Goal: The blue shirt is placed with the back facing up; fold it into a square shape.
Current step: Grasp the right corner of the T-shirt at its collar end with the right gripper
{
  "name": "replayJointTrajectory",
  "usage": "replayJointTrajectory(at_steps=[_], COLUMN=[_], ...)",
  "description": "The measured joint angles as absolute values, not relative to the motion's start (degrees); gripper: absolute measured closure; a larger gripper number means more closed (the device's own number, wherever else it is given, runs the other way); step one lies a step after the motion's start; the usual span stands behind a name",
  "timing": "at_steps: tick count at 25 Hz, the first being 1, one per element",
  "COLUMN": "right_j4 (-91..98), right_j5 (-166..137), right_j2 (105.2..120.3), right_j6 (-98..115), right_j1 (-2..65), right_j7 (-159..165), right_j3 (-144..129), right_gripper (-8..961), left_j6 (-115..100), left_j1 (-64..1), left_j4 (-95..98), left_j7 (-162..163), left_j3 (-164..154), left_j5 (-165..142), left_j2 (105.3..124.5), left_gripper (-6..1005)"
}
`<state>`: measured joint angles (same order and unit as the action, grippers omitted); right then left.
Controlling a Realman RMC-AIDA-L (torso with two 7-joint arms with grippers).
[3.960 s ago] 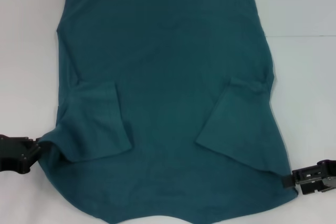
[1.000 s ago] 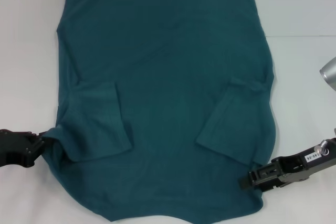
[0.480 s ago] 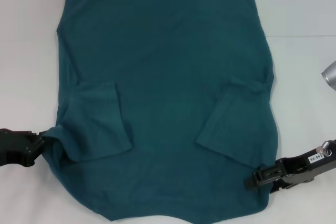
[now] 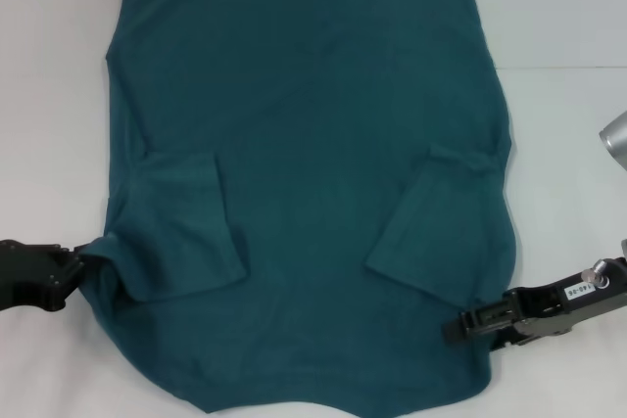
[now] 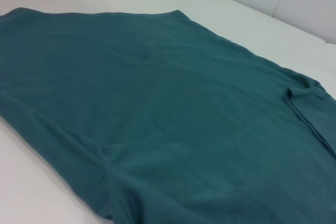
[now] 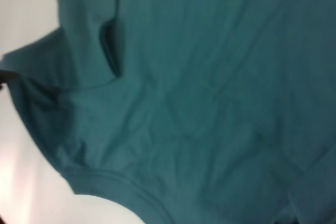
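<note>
Blue shirt: flat on counter, sleeves folded in, body unfolded. Left hand and right hand at near corners; grip indeterminable.

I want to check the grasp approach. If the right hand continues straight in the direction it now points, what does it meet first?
The right hand points toward the robot's left, already at the edge of the blue shirt. Going straight on, it would probably meet that near right corner first, just below the folded-in right sleeve. Its height above the fabric is unclear.

The blue shirt is plain dark teal, on a white table; both grippers black.
</note>
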<state>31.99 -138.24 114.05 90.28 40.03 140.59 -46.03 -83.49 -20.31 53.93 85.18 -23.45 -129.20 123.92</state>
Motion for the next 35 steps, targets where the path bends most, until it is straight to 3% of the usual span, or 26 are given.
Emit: replayJointTrajectory(at_steps=[11,31,35], right_j4=[29.6,29.5,30.1], right_j5=[-134.8,-135.5,-136.1], right_j2=[113.5,114.25,114.25], right_j6=[90.6,90.2,89.4], right_j1=[36.9,33.6,33.2], right_j7=[137.4,135.1,135.1], right_j3=[-41.5,-36.2,-36.2], right_gripper=[77,169,250], left_j6=[-83.5,-84.0,-84.0], left_j1=[-20.3,-20.2,-20.2], left_j4=[53.3,53.2,53.2], left_j7=[83.9,83.9,84.0], left_j3=[-23.2,-23.5,-23.5], left_j5=[-129.2,-129.2,-129.2], left_j2=[123.93,124.01,124.01], left_gripper=[975,975,975])
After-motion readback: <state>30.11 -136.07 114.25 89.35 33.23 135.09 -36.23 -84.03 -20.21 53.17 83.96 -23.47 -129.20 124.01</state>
